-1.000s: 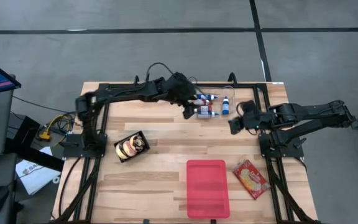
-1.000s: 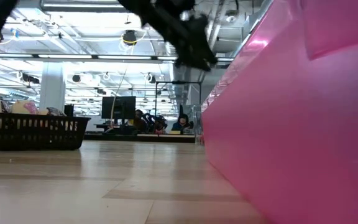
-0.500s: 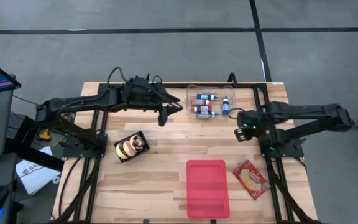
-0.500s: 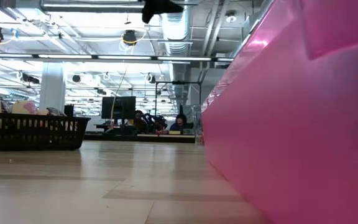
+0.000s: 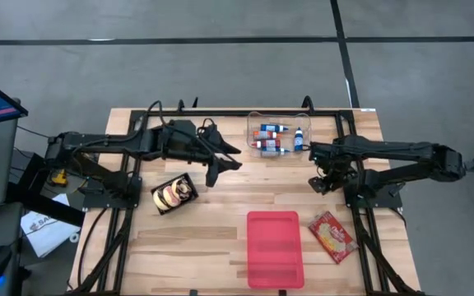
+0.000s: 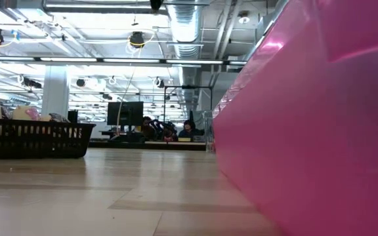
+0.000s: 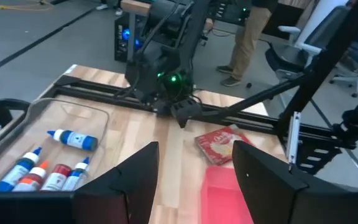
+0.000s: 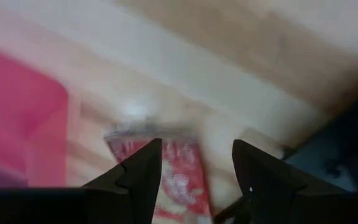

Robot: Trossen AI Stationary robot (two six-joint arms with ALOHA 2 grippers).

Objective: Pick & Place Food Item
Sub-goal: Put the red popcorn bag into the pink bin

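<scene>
A red snack packet (image 5: 332, 236) lies flat on the table near its right front corner, beside a pink tray (image 5: 275, 248). My right gripper (image 5: 319, 182) hangs open above the table, farther from the front edge than the packet. It points steeply down, and the packet (image 8: 174, 168) shows between its fingers in the right wrist view. My left gripper (image 5: 215, 171) is open and empty over the table's middle, nearly level. Its wrist view looks across at the right gripper (image 7: 182, 115), the packet (image 7: 221, 142) and the tray (image 7: 225, 199).
A clear bin (image 5: 278, 136) with several small bottles stands at the far middle. A black basket (image 5: 174, 193) holding round food sits left of centre. Black frame rails (image 5: 360, 205) run along both sides. The pink tray's wall (image 6: 307, 131) fills the right of the low view.
My left gripper has drawn back from the clear bin toward the table's left and near side, and has risen out of the low view. My right gripper has tipped from nearly level to steeply downward and sunk toward the table, moving a little nearer the red packet.
</scene>
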